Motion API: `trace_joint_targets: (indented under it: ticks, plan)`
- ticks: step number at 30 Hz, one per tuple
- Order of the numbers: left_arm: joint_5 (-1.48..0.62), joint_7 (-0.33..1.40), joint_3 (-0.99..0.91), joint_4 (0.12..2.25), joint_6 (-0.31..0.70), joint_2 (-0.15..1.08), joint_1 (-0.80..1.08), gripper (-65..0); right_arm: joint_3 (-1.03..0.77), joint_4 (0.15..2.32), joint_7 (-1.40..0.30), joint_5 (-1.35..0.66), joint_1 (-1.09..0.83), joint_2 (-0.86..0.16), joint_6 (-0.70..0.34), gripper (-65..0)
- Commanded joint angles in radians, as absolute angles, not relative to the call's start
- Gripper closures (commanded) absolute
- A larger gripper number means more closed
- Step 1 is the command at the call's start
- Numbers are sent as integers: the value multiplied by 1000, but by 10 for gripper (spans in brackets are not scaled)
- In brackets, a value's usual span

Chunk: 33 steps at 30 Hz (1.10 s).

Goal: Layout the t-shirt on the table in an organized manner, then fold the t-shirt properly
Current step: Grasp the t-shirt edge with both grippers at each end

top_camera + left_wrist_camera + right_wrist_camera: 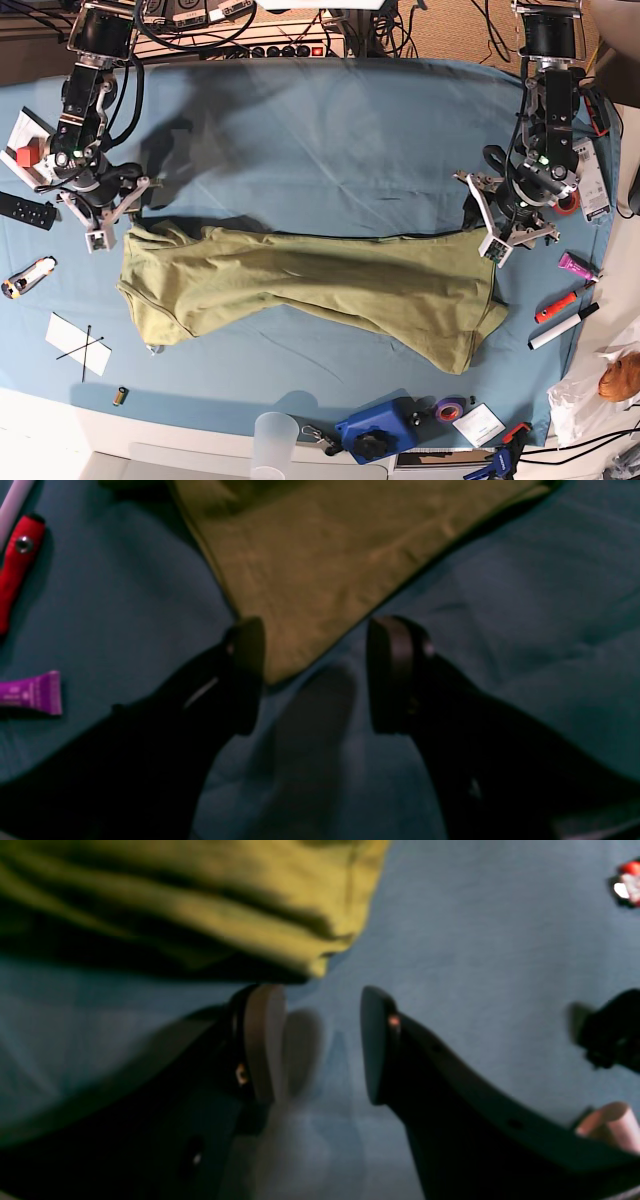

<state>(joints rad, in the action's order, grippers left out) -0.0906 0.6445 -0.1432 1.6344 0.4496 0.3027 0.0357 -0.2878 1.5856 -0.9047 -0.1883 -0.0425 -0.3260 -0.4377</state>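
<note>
Base view. The t-shirt (310, 285) lies stretched crosswise over the middle of the table (320, 130), its long edges wavy, one end toward 9 o'clock and the other toward 3 o'clock. The right gripper (108, 218) hovers at the shirt's 9 o'clock end, jaws apart and holding nothing, just off a bunched fold. The left gripper (510, 228) stands at the 3 o'clock end, jaws apart astride a pointed corner of cloth. Bare blue cloth lies wide toward 12 o'clock; small clutter, including a red marker (555, 307) and a purple tube (575, 265), crowds the 3 o'clock margin.
</note>
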Motion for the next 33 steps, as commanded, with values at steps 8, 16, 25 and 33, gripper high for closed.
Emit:
trace_joint_targets:
  ticks: [8,16,25,33]
  plan:
    - [-97,567,-146,1583,472,313,16,-304,-294,1601,-885,-218,-28,-344,-432,-252]
    - [-98,556,-146,1478,472,310,-33,-304,-294,1601,-865,-254,-28,-341,-432,-251]
    - [-109,558,-146,1455,517,310,-69,-225,-294,1529,-842,-254,-12,-341,-432,-251]
    - [-109,560,-146,1455,517,311,-69,0,-294,1378,-847,-254,41,-341,-433,-251]
